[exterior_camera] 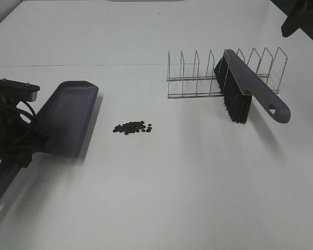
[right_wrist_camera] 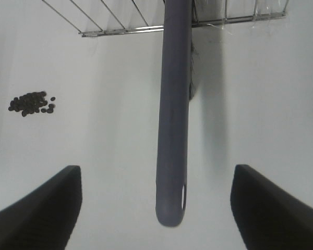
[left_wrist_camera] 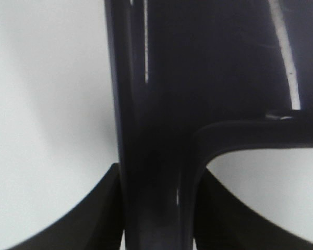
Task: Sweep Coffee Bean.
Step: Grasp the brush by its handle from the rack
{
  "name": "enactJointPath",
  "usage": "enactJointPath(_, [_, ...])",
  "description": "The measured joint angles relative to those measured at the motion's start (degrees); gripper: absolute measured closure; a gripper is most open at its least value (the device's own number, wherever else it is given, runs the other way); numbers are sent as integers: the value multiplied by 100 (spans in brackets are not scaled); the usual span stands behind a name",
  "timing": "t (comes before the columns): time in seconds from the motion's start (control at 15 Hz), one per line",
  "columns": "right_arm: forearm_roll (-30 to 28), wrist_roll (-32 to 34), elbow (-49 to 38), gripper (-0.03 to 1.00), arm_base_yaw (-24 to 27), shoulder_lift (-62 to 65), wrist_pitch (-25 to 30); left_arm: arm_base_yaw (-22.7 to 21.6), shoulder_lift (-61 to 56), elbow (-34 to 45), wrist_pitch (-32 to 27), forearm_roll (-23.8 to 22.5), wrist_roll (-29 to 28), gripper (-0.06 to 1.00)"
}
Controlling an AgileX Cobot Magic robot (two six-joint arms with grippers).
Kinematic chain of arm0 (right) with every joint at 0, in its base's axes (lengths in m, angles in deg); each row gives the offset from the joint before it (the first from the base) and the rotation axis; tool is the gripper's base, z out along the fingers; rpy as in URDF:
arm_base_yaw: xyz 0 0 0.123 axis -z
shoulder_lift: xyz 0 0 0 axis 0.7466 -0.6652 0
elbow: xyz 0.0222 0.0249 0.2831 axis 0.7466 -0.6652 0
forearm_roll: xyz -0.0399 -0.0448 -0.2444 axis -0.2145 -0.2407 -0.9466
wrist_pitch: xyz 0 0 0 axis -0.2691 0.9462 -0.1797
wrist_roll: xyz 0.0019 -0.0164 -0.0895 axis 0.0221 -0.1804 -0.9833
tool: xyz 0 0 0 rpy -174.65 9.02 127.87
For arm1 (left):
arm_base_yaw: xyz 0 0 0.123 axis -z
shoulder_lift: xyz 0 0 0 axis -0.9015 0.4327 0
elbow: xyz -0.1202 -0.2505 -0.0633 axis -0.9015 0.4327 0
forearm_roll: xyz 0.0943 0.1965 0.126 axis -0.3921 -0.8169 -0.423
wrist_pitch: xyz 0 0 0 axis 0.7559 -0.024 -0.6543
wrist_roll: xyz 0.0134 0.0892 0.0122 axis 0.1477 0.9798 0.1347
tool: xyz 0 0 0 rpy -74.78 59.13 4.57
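Observation:
A small heap of dark coffee beans (exterior_camera: 133, 127) lies on the white table; it also shows in the right wrist view (right_wrist_camera: 31, 104). My left gripper (exterior_camera: 22, 148) is shut on the handle of the grey dustpan (exterior_camera: 68, 117), whose pan lies left of the beans and points to the back, past them. In the left wrist view the handle (left_wrist_camera: 156, 156) runs between the fingers (left_wrist_camera: 101, 219). The grey brush (exterior_camera: 250, 88) leans in the wire rack, bristles down. My right gripper (right_wrist_camera: 156, 208) is open, above the end of the brush handle (right_wrist_camera: 175, 104) without touching it.
The wire dish rack (exterior_camera: 198, 73) stands at the back right, with the brush resting in it; it also shows in the right wrist view (right_wrist_camera: 125, 26). Part of the right arm (exterior_camera: 302, 18) shows in the top right corner. The white table (exterior_camera: 172, 198) stretches toward the front.

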Motion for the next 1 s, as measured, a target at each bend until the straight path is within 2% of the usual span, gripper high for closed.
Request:
enactJointPath(0.2, [183, -63, 751, 24, -11, -802, 17, 0, 0, 0, 0, 0, 0, 61])
enactJointPath(0.33, [92, -115, 1071, 24, -132, -1129, 17, 0, 0, 0, 6, 0, 0, 61])
enactJointPath(0.6, [-768, -132, 1994, 24, -825, -1971, -120, 0, 0, 0, 40, 0, 0, 61])
enactJointPath(0.73, [-985, -92, 2435, 24, -985, -2458, -172, 0, 0, 0, 40, 0, 0, 61])
enactJointPath(1.0, [-1249, -23, 2538, 26, -991, -3094, -361, 0, 0, 0, 40, 0, 0, 61])
